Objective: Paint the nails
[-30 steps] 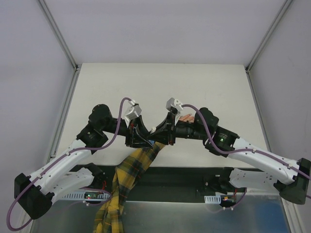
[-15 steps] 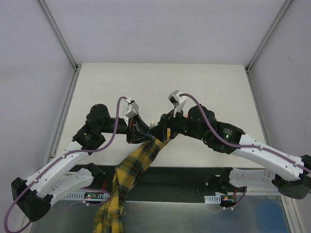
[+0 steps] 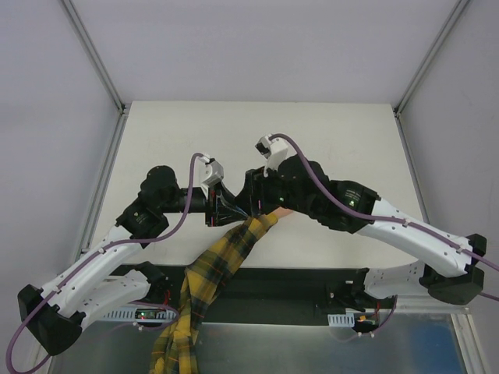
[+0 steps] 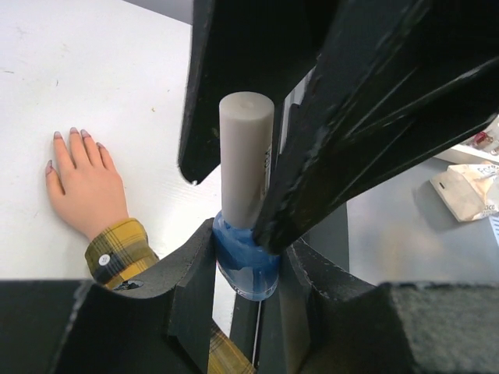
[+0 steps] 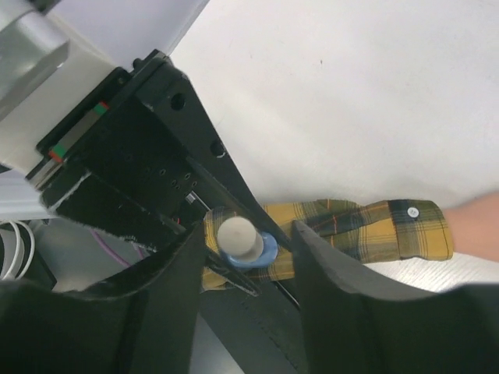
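From above, the left pincer [image 3: 228,209] and right pincer [image 3: 261,201] meet over a plaid sleeve [image 3: 210,269] on the bench [image 3: 234,132].

Left wrist: the left pincer pinches a blue polish bottle [image 4: 245,261]. The nails [image 4: 74,131] lie on the bench at far left, well apart from it.

Right wrist: the right pincer stands spread around the pale cap [image 5: 239,236] — a gap on either side.

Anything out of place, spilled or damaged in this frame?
Nothing stands out. The left pincer grips the blue polish bottle, cap on; the right pincer sits open around the cap. The hand lies flat on the table, and no spill shows.
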### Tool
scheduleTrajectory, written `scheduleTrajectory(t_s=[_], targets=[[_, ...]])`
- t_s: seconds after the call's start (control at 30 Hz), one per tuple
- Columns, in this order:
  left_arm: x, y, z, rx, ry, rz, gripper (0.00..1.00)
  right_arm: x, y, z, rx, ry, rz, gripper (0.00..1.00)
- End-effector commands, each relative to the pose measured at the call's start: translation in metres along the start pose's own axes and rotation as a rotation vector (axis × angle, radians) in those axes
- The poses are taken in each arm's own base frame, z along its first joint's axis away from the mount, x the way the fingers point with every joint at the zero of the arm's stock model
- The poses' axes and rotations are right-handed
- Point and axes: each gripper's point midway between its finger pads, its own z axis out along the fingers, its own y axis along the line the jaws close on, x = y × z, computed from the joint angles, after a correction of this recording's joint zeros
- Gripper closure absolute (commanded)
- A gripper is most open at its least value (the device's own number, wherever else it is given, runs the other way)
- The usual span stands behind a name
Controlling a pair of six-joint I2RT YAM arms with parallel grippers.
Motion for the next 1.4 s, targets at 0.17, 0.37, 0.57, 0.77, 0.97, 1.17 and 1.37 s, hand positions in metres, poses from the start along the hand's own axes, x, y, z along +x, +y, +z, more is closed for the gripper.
scheduleTrajectory(t_s=[0.17,0.37,0.57,0.77,0.97,1.17,1.37], targets=[[-0.021,-0.02,-0.002,0.087,-0.022,0.074,1.0,-0.006,0.002,0.0,0.002,0.015,-0.112,0.98],[-0.02,-0.069,-0.013,0.385,0.017,0.075,1.0,0.037,0.049,-0.016,-0.516,0.079,-0.373,0.99],[-0.017,-0.088,-0.023,0.51,0.027,0.085,1.0,0.036,0.048,-0.025,-0.732,0.013,-0.403,1.0],[-0.017,-0.084,-0.02,0.493,0.034,0.07,1.0,0.028,0.047,-0.029,-0.706,-0.016,-0.372,1.0],[-0.017,-0.073,-0.015,0.42,0.026,0.068,1.0,0.01,0.03,-0.025,-0.522,-0.034,-0.247,0.57],[-0.016,-0.048,-0.005,0.271,0.016,0.053,1.0,-0.008,-0.012,-0.034,-0.146,-0.041,-0.009,0.35],[-0.018,-0.024,0.0,0.129,0.003,0.059,1.0,-0.012,-0.014,-0.039,-0.045,-0.065,0.046,0.33]])
